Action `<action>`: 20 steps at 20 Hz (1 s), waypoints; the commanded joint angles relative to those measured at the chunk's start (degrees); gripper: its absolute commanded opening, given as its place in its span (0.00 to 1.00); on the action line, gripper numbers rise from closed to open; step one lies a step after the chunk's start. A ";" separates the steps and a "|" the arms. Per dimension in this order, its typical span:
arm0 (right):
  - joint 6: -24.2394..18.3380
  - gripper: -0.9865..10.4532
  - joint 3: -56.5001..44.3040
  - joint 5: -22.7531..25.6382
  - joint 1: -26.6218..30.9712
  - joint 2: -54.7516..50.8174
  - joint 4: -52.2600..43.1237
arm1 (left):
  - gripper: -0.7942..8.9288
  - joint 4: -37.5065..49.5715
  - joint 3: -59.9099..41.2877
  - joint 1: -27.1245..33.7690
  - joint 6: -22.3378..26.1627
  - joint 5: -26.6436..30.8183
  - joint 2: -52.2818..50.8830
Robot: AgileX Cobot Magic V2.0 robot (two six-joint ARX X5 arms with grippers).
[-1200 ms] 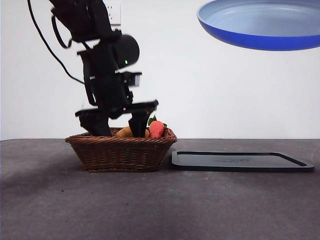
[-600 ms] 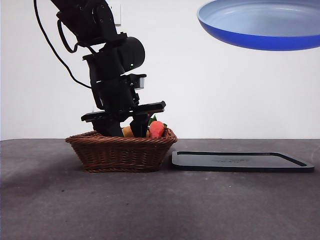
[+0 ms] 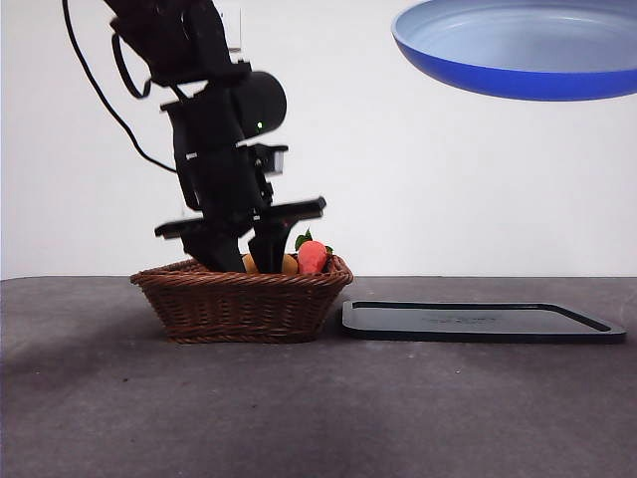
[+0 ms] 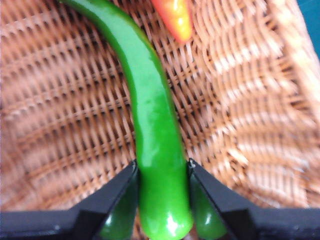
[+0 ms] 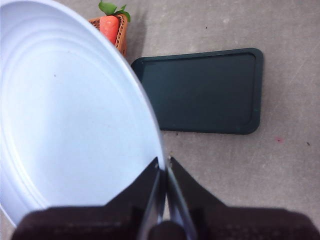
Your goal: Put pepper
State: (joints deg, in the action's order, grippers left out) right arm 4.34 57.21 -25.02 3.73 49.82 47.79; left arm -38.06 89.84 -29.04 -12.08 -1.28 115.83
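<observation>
The pepper (image 4: 155, 125) is a glossy green, long curved vegetable lying in the wicker basket (image 3: 242, 299). My left gripper (image 4: 162, 172) reaches down into the basket (image 4: 75, 125) and its two jaws are closed against the pepper's near end. In the front view the left gripper (image 3: 244, 261) is sunk behind the basket rim and the pepper is hidden. My right gripper (image 5: 163, 167) is shut on the rim of the blue plate (image 5: 70, 115) and holds it high in the air, at the upper right of the front view (image 3: 518, 50).
A red-orange item with green leaves (image 3: 312, 255) and a yellow-orange fruit (image 3: 287, 264) sit in the basket at its right end. A dark flat tray (image 3: 483, 321) lies on the grey table right of the basket, also in the right wrist view (image 5: 200, 90).
The left arm shifted slightly right in the basket, then slightly back left. The blue plate has stayed still.
</observation>
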 commanded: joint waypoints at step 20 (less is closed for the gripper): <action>9.38 0.09 1.09 -2.12 -4.63 30.34 -9.53 | 0.17 3.61 1.05 -18.93 11.30 -10.75 -12.37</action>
State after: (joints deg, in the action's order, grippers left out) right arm 12.93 57.21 -26.63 -0.78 79.59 38.98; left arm -35.14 90.11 -47.81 -2.50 -12.51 102.63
